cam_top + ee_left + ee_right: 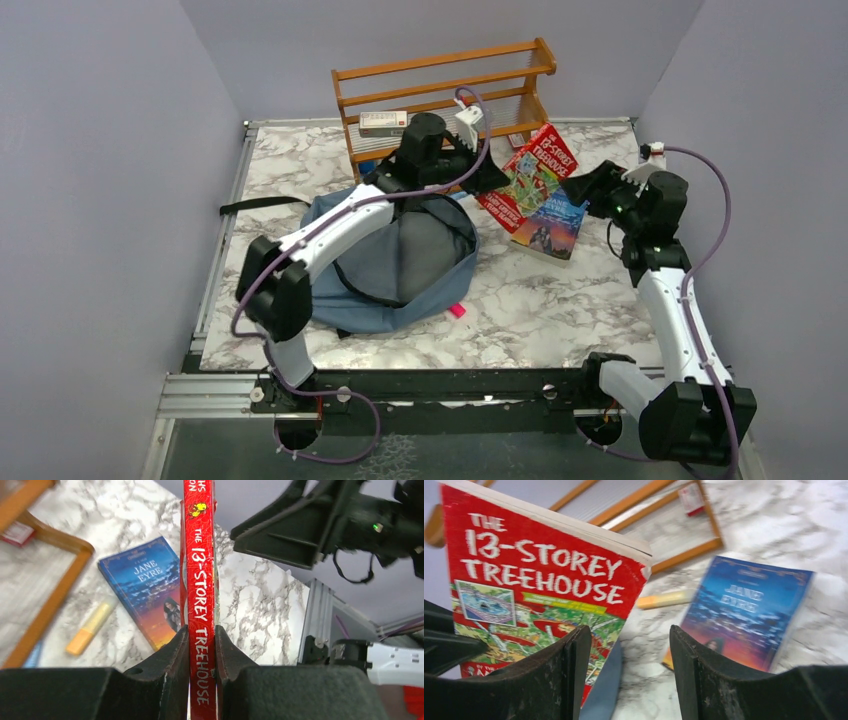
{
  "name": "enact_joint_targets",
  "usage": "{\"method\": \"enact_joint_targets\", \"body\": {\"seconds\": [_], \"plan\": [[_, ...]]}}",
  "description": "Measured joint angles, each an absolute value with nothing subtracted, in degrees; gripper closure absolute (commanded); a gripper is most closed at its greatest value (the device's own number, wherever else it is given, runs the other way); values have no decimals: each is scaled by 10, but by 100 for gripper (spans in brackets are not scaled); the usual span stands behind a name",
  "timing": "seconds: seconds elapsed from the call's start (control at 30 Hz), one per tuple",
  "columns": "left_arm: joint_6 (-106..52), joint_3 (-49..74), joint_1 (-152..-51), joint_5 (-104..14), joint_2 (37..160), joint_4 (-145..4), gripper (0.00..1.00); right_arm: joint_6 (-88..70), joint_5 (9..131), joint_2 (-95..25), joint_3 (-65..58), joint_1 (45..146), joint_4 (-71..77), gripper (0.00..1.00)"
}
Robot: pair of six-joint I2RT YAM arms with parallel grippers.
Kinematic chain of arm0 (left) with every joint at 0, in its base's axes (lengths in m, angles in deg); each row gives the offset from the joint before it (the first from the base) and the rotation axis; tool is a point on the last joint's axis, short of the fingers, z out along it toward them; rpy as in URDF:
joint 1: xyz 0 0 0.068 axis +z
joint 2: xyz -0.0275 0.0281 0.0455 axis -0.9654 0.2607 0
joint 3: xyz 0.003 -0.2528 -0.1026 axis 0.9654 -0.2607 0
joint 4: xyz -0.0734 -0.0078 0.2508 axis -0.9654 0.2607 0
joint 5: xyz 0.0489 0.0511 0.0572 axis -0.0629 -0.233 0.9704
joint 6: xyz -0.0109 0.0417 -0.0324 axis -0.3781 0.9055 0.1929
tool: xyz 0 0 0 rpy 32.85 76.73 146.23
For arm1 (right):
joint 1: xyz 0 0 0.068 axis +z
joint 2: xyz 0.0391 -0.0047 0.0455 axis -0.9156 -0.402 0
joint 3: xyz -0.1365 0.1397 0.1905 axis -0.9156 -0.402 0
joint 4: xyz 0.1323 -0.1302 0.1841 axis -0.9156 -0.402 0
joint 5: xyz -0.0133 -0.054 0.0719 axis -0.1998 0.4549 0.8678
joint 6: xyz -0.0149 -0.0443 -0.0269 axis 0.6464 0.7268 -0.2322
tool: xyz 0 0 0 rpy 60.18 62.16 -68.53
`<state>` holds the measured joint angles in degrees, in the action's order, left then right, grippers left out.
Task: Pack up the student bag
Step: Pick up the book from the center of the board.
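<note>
Left wrist view puts my left fingers [202, 632] nearest. They are pinched almost shut on the spine of a red book [201, 560], one pad on each side, and the book stands up and away from them. White letters along the spine read "THE 13-STOREY TREEHOUSE"; the name above is cut off by the frame. Left of these fingers, flat on the counter [260, 600], lies a blue book [150, 590] titled "JANE EYRE". Just left of that is a yellow-orange marker [92, 627], and further left runs the foot of a wooden rack [57, 592].

From the right wrist, my right fingers [629, 635] stand well apart with nothing between them. The red book's front cover, with the same title in white over a green-and-red drawing, hangs just beyond the left one. The blue book lies past the right one, blurred.

From the top external view, the student bag [400, 275] lies on the counter on the near side of my left fingers, under that arm. Its mouth is wide open and a black strap [260, 205] trails off to the left. A small pink thing [457, 311] shows at its near right edge. The counter is white marble pattern with grey veins, edged by a metal rail [215, 280]. Plain pale lilac-grey walls [100, 200] close it in on three sides. Farthest back, the rack carries a small red-and-white box [383, 122] whose print is too small to read.
</note>
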<state>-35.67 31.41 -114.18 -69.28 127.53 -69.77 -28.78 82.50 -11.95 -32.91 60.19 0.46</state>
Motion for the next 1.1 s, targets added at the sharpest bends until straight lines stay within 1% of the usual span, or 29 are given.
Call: {"method": "enact_joint_targets", "body": {"seconds": [0.2, 0.3, 0.37, 0.47, 0.57, 0.63, 0.7, 0.8, 0.87, 1.1], "plan": [[-254, 212, -1133, -679, 1116, -674, 100, -293, 981, -111, -306, 602, 36, 32], [-212, 165, -1121, -672, 1061, -643, 100, -295, 1068, -94, -305, 602, 75, 30], [-185, 140, -1115, -668, 1032, -618, 100, -298, 1129, -77, -305, 602, 113, 29], [-147, 99, -1106, -663, 985, -577, 100, -309, 1189, -57, -305, 602, 170, 28], [-126, 64, -1106, -669, 936, -548, 100, -333, 1258, -59, -302, 608, 247, 27], [-118, 51, -1106, -680, 909, -539, 100, -337, 1291, -74, -296, 628, 279, 25], [-110, 45, -1106, -696, 881, -525, 100, -310, 1315, -96, -277, 670, 270, 22], [-103, 45, -1106, -714, 862, -519, 100, -221, 1324, -127, -227, 743, 193, 16], [-98, 45, -1106, -733, 851, -514, 100, -163, 1325, -143, -196, 780, 149, 15], [-94, 25, -1106, -779, 825, -489, 100, -65, 1326, -161, -176, 803, 101, 14]]}}
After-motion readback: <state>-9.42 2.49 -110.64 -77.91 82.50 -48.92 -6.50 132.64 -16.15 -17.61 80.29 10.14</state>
